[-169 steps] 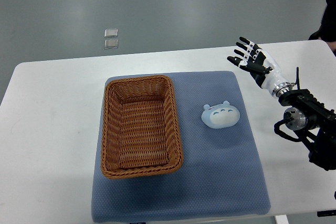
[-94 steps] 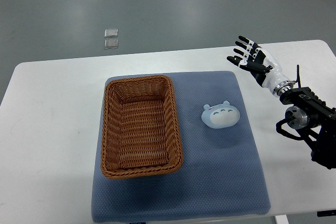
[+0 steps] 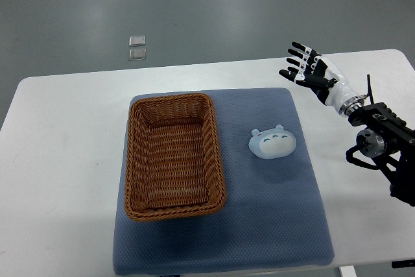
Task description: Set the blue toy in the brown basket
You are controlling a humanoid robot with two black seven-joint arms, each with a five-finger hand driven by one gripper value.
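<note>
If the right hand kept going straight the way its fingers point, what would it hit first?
Likely nothing: the right hand points up-left, toward the table's far edge, away from the toy and basket. Height is unclear.

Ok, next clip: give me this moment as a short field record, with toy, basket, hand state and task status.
blue toy: lying on the blue mat, right of the basket, untouched
brown basket: on the mat's left part, nothing inside
right hand: open, fingers spread, over the white table past the mat's far right corner, apart from the toy
left hand: not in view
task status: toy not yet grasped, not in basket
</note>
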